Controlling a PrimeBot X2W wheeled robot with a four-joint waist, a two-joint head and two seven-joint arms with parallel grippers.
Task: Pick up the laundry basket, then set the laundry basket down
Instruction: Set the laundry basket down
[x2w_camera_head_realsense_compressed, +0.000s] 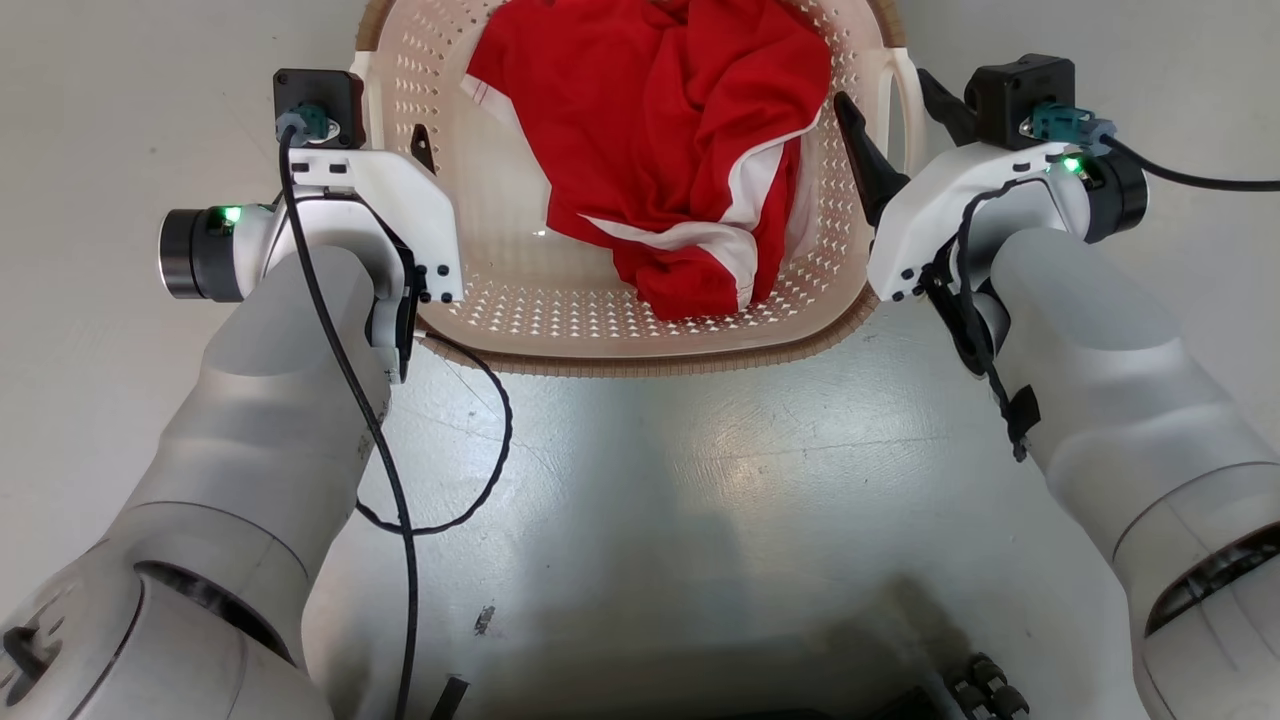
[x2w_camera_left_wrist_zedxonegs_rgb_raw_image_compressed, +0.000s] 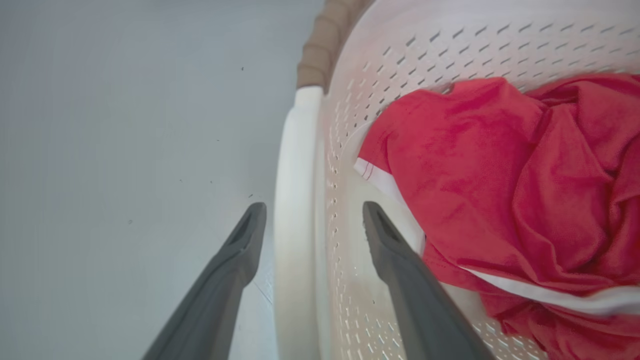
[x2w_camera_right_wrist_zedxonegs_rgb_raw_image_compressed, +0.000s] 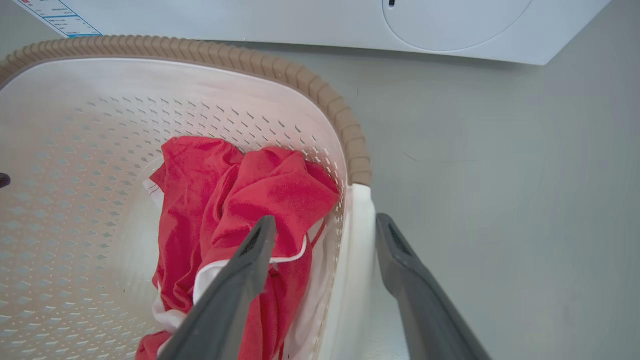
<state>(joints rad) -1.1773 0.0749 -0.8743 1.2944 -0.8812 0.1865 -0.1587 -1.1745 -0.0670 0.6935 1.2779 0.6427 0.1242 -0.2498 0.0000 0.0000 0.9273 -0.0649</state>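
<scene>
Laundry basket (x2w_camera_head_realsense_compressed: 560, 300), a cream-white perforated plastic tub with a brown woven-look rim, was seen lying between the two grippers and resting, as far as could be judged, on the pale grey floor (x2w_camera_head_realsense_compressed: 700, 480). A crumpled red garment with white trim (x2w_camera_head_realsense_compressed: 660, 150) was heaped inside it.

The left gripper (x2w_camera_left_wrist_zedxonegs_rgb_raw_image_compressed: 314, 210) was held open, its two long dark fingers straddling the white left side handle (x2w_camera_left_wrist_zedxonegs_rgb_raw_image_compressed: 295, 200): one finger outside the basket, the other inside the wall, neither pressed shut on the handle. The right gripper (x2w_camera_right_wrist_zedxonegs_rgb_raw_image_compressed: 326, 222) was likewise open astride the white right side handle (x2w_camera_right_wrist_zedxonegs_rgb_raw_image_compressed: 360, 240), with its inner finger just above the garment.

Each handle ran lengthwise along the fingers that flanked it. The basket's far end was cropped in the head view, so its long axis could not be told. Both arms were equally near. A clean backing-out along the fingers was judged to be what came next, should the basket be counted as set down.
</scene>
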